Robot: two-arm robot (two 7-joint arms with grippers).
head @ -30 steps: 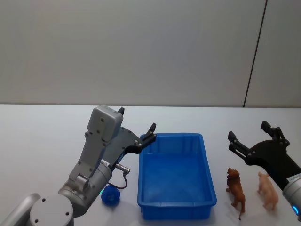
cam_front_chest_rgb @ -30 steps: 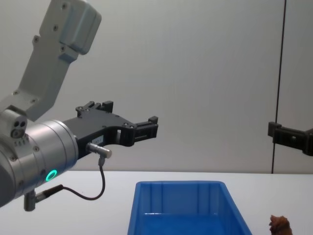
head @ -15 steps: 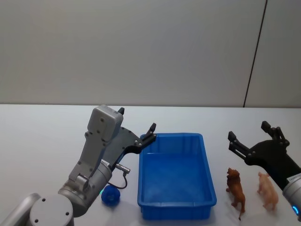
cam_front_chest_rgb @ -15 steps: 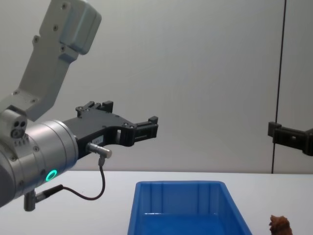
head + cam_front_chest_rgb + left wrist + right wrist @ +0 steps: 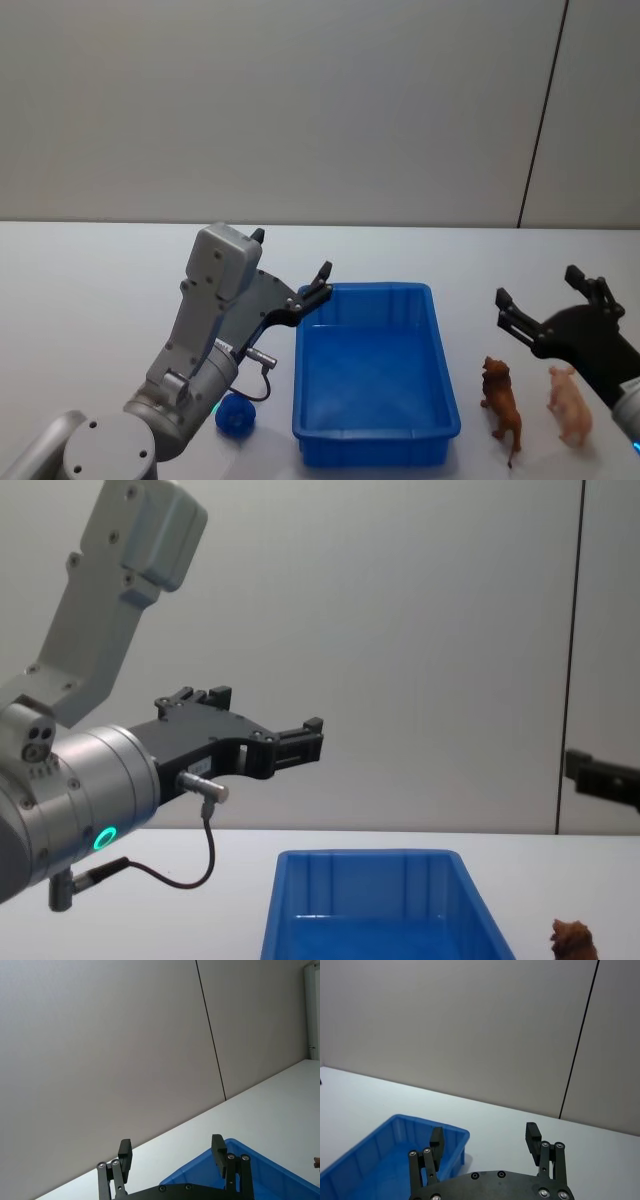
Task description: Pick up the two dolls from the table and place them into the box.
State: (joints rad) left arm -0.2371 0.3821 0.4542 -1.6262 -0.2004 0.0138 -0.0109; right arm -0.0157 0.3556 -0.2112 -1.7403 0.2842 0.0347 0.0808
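Head view: right gripper (image 5: 537,287) hangs spread; brown doll (image 5: 501,400) and pink doll (image 5: 570,402) stand on the table (image 5: 100,290) below it, closer to the robot, just right of the box (image 5: 375,435). Right arm is nearer. Brown doll's length runs front-to-back.
Chest view: right gripper is high over the table.
Left wrist view: left gripper (image 5: 171,1147) is spread, parked by the box's far left corner.

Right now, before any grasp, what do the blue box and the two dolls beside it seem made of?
The blue box looks like hard moulded plastic: glossy walls, thick rim. The reddish-brown doll and the pale pink doll show firm, thin legs and a matte surface, so probably moulded rubber or plastic; soft fabric cannot be ruled out.
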